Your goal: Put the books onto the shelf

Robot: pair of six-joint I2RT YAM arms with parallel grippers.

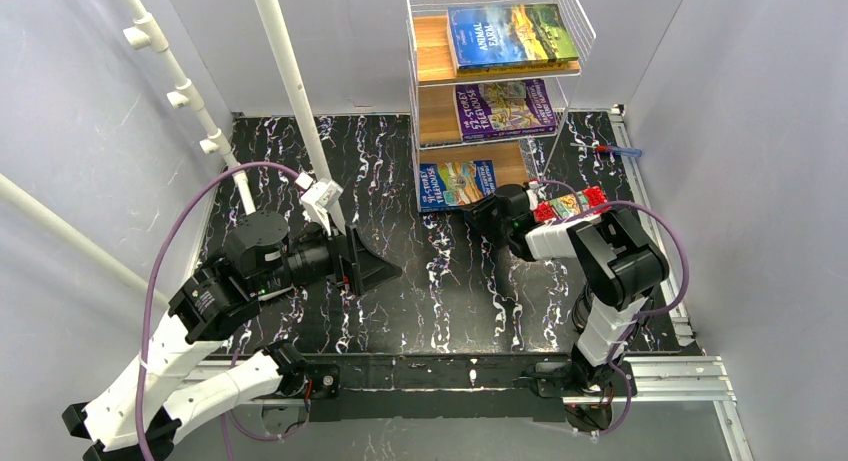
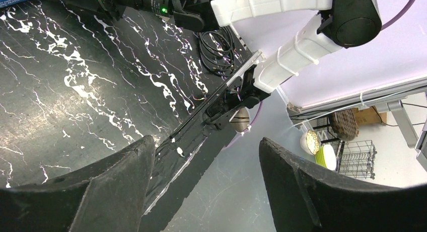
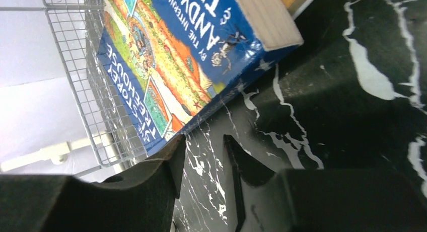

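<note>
The shelf (image 1: 432,51), white wire with wooden boards, stands at the back. A blue "Animal Farm" book (image 1: 512,36) lies on its top board and a purple Treehouse book (image 1: 505,109) on the middle one. A blue Treehouse book (image 1: 455,183) lies on the bottom board, its near end jutting over the black table. My right gripper (image 1: 478,213) sits low just beside that book's (image 3: 171,56) near corner. Its jaws (image 3: 204,141) stand a narrow gap apart with only table between them. My left gripper (image 1: 375,266) hovers open and empty at centre-left (image 2: 206,141).
White poles (image 1: 290,71) rise at the back left, one of them with clips (image 1: 180,91). A small red and blue object (image 1: 612,151) lies right of the shelf. Grey walls close in both sides. The right arm (image 2: 282,56) crosses the left wrist view.
</note>
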